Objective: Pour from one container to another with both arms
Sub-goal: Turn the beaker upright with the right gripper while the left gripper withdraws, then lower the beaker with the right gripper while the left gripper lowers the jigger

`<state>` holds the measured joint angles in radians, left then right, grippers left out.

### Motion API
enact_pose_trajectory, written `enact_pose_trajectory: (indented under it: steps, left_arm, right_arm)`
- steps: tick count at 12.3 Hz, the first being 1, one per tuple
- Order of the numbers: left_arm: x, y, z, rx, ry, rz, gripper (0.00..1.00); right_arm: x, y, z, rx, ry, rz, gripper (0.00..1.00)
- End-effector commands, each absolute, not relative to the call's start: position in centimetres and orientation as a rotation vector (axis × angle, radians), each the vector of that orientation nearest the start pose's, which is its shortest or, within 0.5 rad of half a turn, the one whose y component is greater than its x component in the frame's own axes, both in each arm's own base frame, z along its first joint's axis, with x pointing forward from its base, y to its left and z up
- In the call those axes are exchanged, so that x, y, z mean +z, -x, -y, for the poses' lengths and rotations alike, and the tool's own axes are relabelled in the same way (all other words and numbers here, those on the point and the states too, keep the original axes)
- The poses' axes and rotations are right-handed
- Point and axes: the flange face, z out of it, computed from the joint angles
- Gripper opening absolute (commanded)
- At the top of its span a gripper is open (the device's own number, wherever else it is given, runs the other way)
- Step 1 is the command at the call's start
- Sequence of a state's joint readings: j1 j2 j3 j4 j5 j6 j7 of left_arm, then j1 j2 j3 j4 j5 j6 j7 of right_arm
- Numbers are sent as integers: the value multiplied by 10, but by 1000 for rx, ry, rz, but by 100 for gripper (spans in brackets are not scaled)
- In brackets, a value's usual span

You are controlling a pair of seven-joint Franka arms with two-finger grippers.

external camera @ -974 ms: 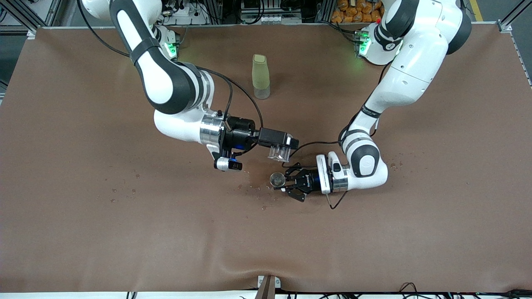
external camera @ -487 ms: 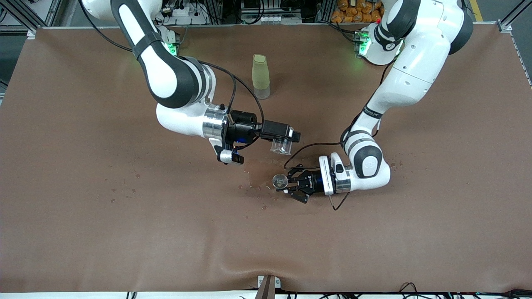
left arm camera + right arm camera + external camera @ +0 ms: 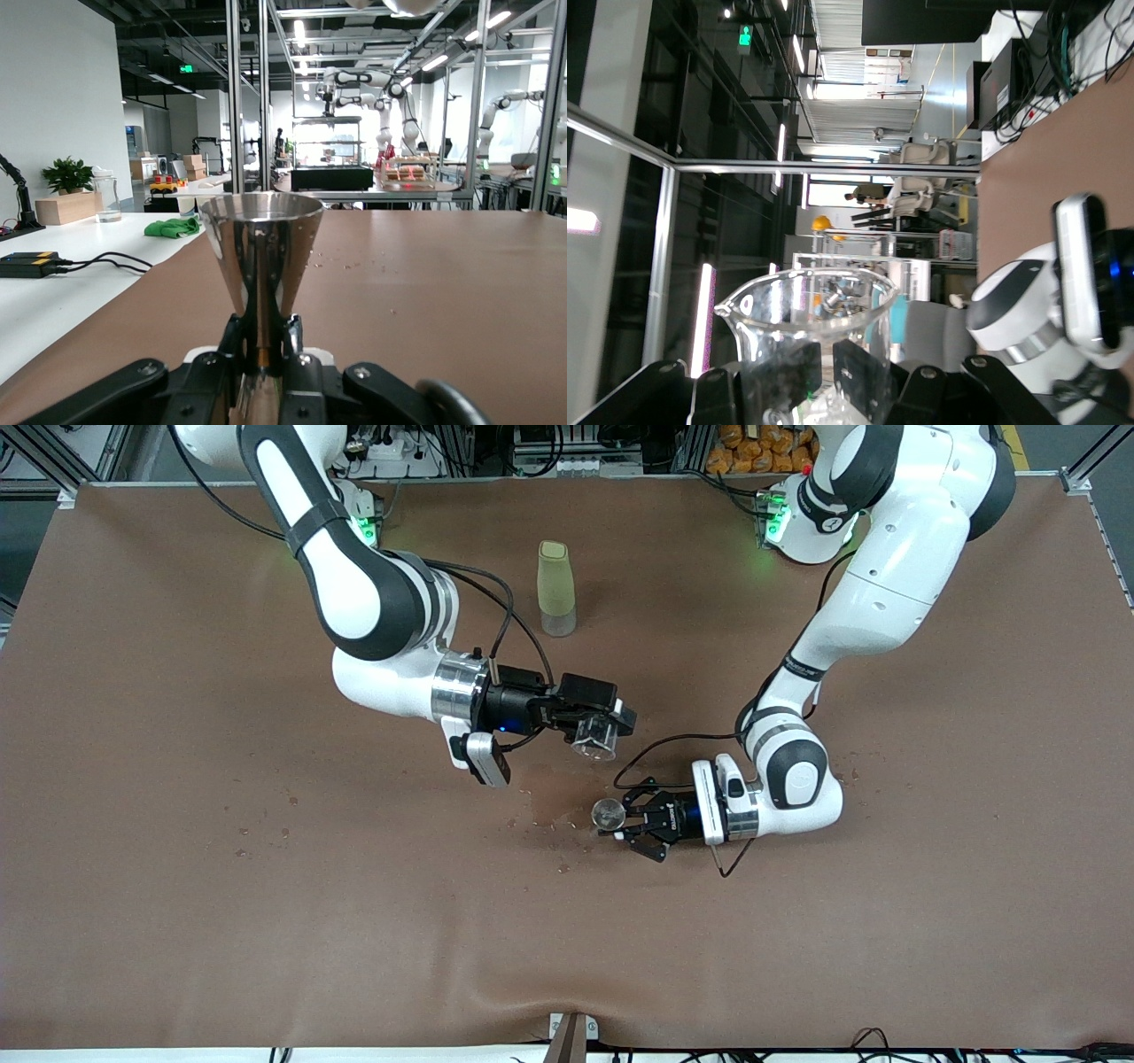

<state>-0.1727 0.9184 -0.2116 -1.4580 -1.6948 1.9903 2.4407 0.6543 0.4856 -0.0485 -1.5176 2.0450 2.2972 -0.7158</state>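
Note:
My right gripper (image 3: 604, 726) is shut on the small clear cup (image 3: 594, 739), holding it tipped in the air a little short of the jigger. In the right wrist view the black fingers (image 3: 796, 379) press the glass wall of the cup (image 3: 804, 305) under its spouted rim. My left gripper (image 3: 623, 818) is shut on the shiny metal jigger (image 3: 608, 812), which stays upright and low over the table. The left wrist view shows the left gripper (image 3: 262, 341) clamped on the narrow waist, with the jigger's upper cone (image 3: 261, 239) rising above it.
A tall pale-green bottle (image 3: 555, 589) stands farther from the front camera, between the two arm bases. Small droplets (image 3: 549, 828) spot the brown table beside the jigger. The left arm's wrist (image 3: 1041, 305) shows in the right wrist view.
The right wrist has rolled and tipped the clear cup partway back toward upright. The left gripper has slid the jigger a little toward the left arm's end of the table.

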Motion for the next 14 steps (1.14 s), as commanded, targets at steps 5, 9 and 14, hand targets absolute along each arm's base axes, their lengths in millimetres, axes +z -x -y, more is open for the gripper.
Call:
enact_pose_trajectory:
  steps: [5, 9, 14]
  left_arm:
    - [180, -670, 219, 1208, -1202, 1276, 0]
    - [172, -669, 139, 1138, -1133, 1330, 0]
    - [146, -650, 33, 1033, -1116, 1384, 0]
  right_arm:
    - [431, -629, -368, -440, 1776, 142, 0]
    - [413, -662, -304, -542, 1936, 303, 0]
    - [345, -694, -213, -682, 1908, 623, 0]
